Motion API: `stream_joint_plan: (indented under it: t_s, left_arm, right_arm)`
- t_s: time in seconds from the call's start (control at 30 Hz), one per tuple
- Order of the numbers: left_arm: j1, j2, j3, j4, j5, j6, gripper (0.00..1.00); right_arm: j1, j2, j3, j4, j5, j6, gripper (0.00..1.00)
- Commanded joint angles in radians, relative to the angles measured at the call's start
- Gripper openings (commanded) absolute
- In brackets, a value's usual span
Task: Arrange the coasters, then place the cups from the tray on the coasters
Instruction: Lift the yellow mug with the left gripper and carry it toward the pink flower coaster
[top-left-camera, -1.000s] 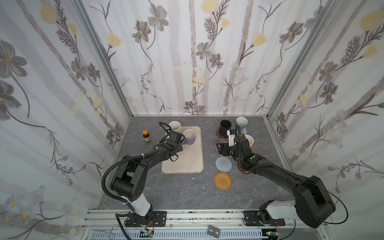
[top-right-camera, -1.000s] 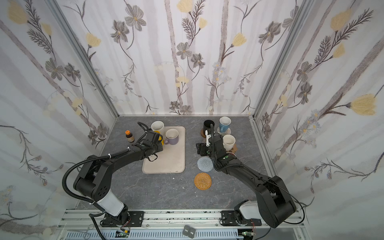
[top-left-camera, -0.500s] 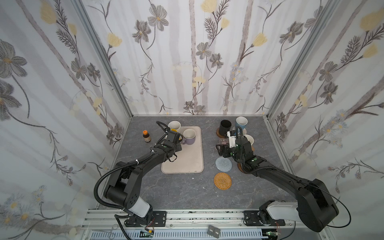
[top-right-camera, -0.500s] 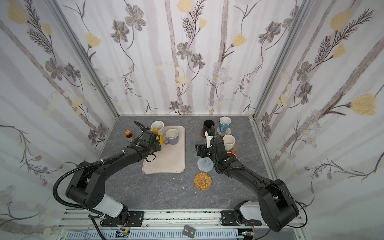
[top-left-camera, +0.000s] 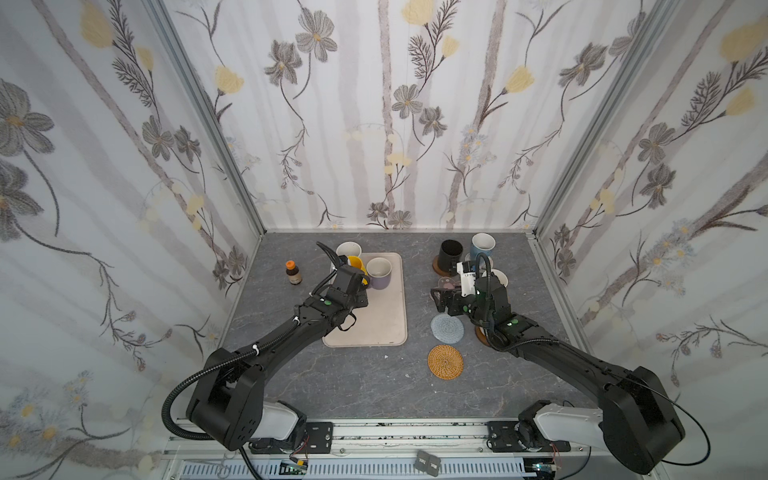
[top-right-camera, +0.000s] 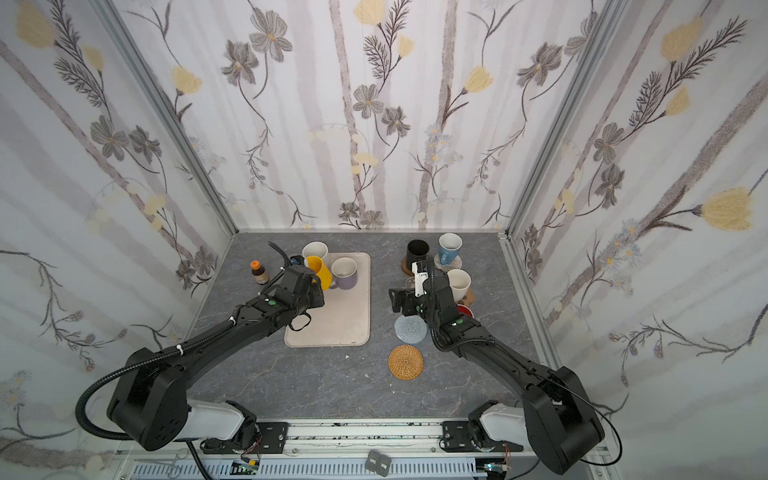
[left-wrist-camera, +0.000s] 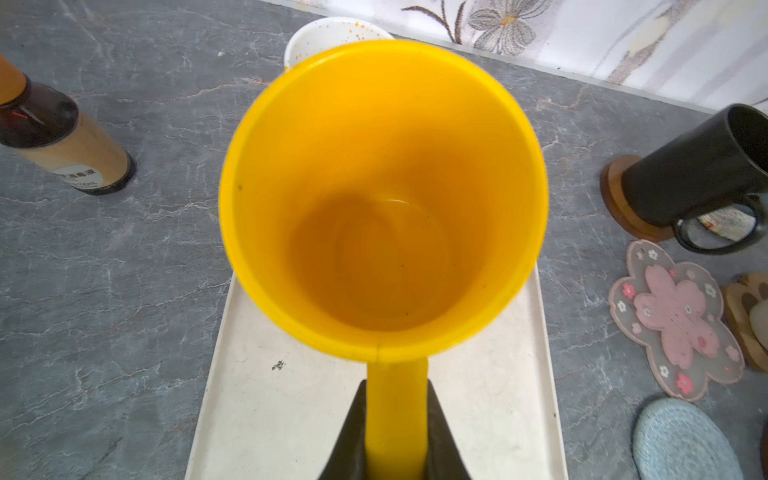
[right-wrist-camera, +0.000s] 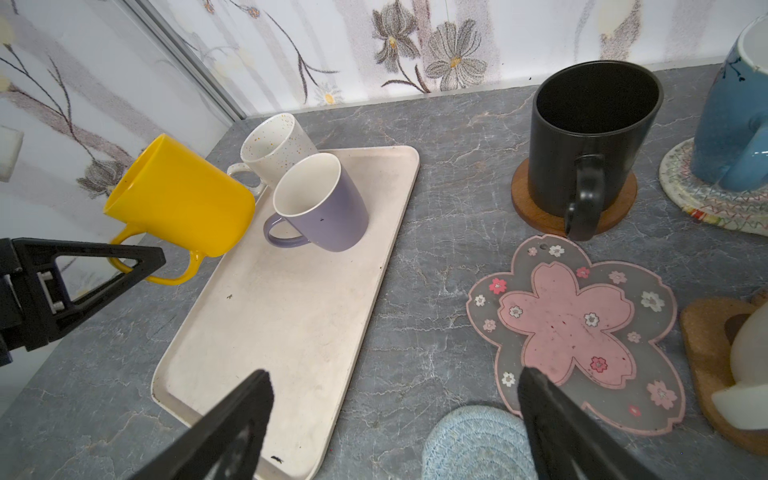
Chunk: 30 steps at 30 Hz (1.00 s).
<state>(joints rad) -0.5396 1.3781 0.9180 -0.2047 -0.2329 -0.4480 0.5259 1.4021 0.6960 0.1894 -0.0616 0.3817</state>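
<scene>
Left gripper (left-wrist-camera: 397, 419) is clamped on the handle of the yellow mug (top-left-camera: 358, 266), which hangs tilted over the upper-left corner of the beige tray (top-left-camera: 386, 324), left of centre in both top views. Right gripper (right-wrist-camera: 392, 395) stands wide and empty near the pink blossom coaster (right-wrist-camera: 577, 328).

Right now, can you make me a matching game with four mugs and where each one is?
Mugs: 1 yellow handled mug; 2 black handled mug; 3 light blue handled mug; 4 lavender handled mug.
Places: A on the flat beige tray; B on the round brown wooden coaster; C held by the left pincer; D on the round cream woven coaster.
Pairs: 1-C; 2-B; 3-D; 4-A.
</scene>
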Motion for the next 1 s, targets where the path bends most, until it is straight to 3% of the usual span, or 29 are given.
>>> stream_joint_plan:
  t_s: [0.0,0.53,0.97]
  left_arm:
    - [-0.036,-0.037,0.011,0.036,-0.036,0.032,0.00]
    - [-0.252,-0.070,0.089,0.010,-0.086,0.101,0.00]
    - [-0.372,0.166,0.199,0.048,-0.134,0.177,0.00]
  right_arm:
    - [-0.005,-0.021,-0.007,0.044,-0.020,0.000,0.97]
    - [-0.192,-0.177,-0.141,0.151,-0.139,0.169,1.00]
    - [-0.247,-0.282,-0.205,0.182,-0.077,0.204,1.00]
